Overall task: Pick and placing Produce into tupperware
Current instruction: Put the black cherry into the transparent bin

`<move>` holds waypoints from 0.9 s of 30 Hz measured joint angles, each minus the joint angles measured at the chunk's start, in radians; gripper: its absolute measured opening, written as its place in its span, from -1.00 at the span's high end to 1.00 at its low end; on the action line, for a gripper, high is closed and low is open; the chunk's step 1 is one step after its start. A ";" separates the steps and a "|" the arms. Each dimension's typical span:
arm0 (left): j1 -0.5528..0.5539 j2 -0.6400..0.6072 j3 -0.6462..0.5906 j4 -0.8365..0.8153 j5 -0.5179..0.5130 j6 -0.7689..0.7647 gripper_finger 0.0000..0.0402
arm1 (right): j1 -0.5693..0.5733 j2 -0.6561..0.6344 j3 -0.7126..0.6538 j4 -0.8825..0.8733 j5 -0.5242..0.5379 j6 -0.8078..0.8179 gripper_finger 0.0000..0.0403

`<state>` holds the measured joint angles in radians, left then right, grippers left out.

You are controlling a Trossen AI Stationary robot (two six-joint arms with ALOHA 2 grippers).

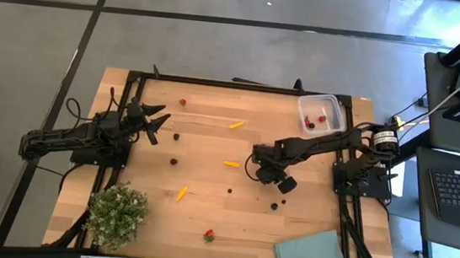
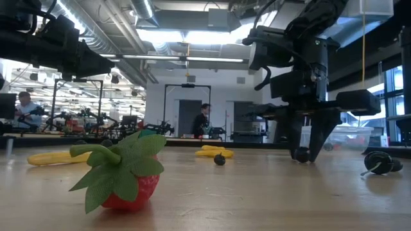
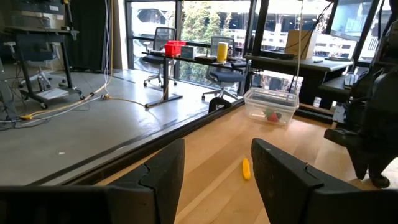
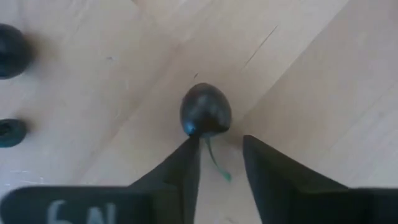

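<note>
You're mid-pick: the right claw (image 4: 216, 160) is down at the desk (image 1: 206, 203) right of centre, its fingers a narrow gap apart around the thin green stem of a dark berry (image 4: 206, 111), with the berry's body just beyond the tips and nothing lifted yet. My read on the next move is to finish the pinch on the stem, or push on to take the body, then carry it to the tupperware (image 1: 320, 112) at the far right corner, which already holds a few pieces. Left claw (image 1: 157, 119) waits part-open and empty over the left side.
</note>
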<state>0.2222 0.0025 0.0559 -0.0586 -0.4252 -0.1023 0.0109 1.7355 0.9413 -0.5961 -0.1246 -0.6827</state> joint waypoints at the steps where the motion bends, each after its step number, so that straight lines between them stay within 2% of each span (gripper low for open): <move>1: 0.000 0.000 0.000 0.000 0.000 0.000 0.11 | 0.000 0.000 0.000 0.000 0.000 0.000 0.46; 9: 0.000 0.000 0.000 0.000 0.000 0.000 0.11 | 0.000 0.000 0.000 -0.004 0.021 0.024 0.94; 15: 0.000 0.000 0.000 0.000 0.000 0.000 0.11 | -0.013 -0.002 0.003 -0.013 0.038 0.125 0.98; 20: 0.000 0.000 0.000 0.000 0.000 0.000 0.11 | -0.069 -0.013 0.050 -0.027 0.001 0.243 0.98; 27: 0.000 0.000 0.000 0.000 0.000 0.000 0.11 | -0.226 -0.153 0.126 -0.029 0.022 0.461 0.99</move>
<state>0.2222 0.0025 0.0559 -0.0586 -0.4252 -0.1020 -0.2153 1.5827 1.0674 -0.6247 -0.1021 -0.2221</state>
